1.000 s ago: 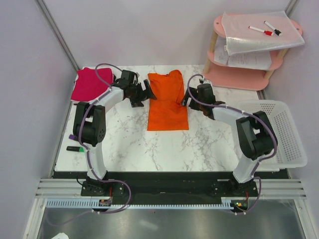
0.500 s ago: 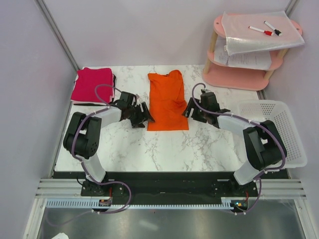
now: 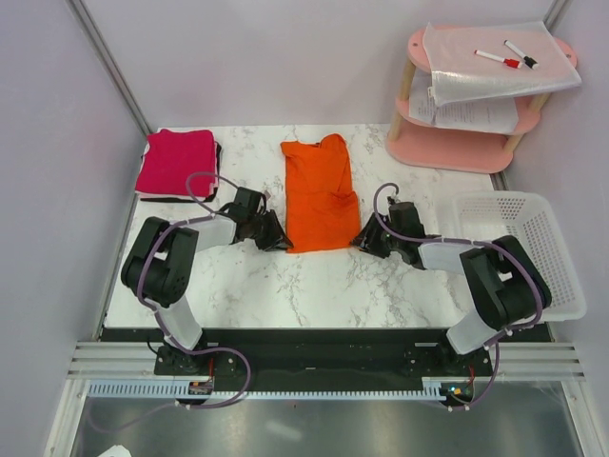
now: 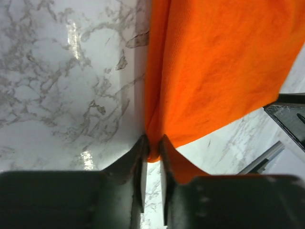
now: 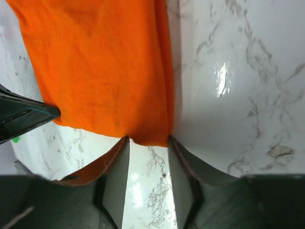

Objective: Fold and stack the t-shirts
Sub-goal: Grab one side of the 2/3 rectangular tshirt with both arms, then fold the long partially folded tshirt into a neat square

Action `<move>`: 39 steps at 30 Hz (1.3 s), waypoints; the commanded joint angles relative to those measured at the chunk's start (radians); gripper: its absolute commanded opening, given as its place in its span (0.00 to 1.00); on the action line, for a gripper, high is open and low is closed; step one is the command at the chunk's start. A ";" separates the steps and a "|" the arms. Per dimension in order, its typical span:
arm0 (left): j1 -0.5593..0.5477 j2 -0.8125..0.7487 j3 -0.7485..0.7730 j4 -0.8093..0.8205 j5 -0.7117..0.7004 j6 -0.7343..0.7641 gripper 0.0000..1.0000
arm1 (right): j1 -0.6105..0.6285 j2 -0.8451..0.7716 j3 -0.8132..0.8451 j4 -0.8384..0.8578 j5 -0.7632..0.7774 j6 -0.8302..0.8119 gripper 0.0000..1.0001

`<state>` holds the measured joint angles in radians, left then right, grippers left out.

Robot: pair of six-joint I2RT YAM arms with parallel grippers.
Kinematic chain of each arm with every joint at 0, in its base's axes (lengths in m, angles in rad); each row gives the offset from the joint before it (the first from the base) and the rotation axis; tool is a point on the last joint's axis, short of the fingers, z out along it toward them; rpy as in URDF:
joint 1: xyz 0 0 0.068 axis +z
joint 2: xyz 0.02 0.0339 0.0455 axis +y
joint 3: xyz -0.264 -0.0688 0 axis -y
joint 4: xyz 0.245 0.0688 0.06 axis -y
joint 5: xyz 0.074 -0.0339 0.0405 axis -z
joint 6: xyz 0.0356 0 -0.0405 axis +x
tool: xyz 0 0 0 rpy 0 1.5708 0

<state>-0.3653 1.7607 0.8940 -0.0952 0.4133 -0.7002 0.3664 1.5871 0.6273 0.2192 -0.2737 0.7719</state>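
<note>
An orange t-shirt lies flat as a long folded strip in the middle of the marble table. My left gripper is at its near left corner, low on the table. In the left wrist view it is shut on that corner of orange cloth. My right gripper is at the near right corner. In the right wrist view it stands partly open, and the hem of the orange shirt lies between the fingertips, unpinched. A folded pink t-shirt rests at the back left.
A white mesh basket stands at the right edge. A pink three-tier shelf with papers and markers is at the back right. A green highlighter lies at the table's left edge.
Both grippers have come from about the shirt's middle down along its sides to the near corners. The left has closed on the cloth and the right has narrowed around the hem.
</note>
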 commanded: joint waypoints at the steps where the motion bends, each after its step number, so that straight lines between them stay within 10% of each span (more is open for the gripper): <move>1: -0.007 -0.004 -0.018 -0.009 -0.041 -0.013 0.10 | 0.008 0.068 -0.057 0.063 -0.071 0.056 0.23; 4: -0.008 -0.032 -0.029 -0.026 -0.050 -0.018 0.02 | 0.009 0.057 -0.063 0.029 -0.068 0.046 0.01; 20: -0.098 -0.508 -0.280 -0.187 -0.048 -0.096 0.02 | 0.160 -0.363 -0.143 -0.340 -0.113 -0.040 0.00; 27: -0.098 -0.593 -0.103 -0.359 -0.129 -0.062 0.02 | 0.187 -0.527 0.018 -0.454 0.045 -0.115 0.00; 39: -0.038 -0.360 0.262 -0.390 -0.192 0.008 0.02 | 0.152 -0.222 0.396 -0.376 0.317 -0.318 0.00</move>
<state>-0.4393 1.3357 1.0573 -0.4774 0.2558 -0.7441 0.5476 1.2613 0.9195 -0.2253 -0.0498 0.5415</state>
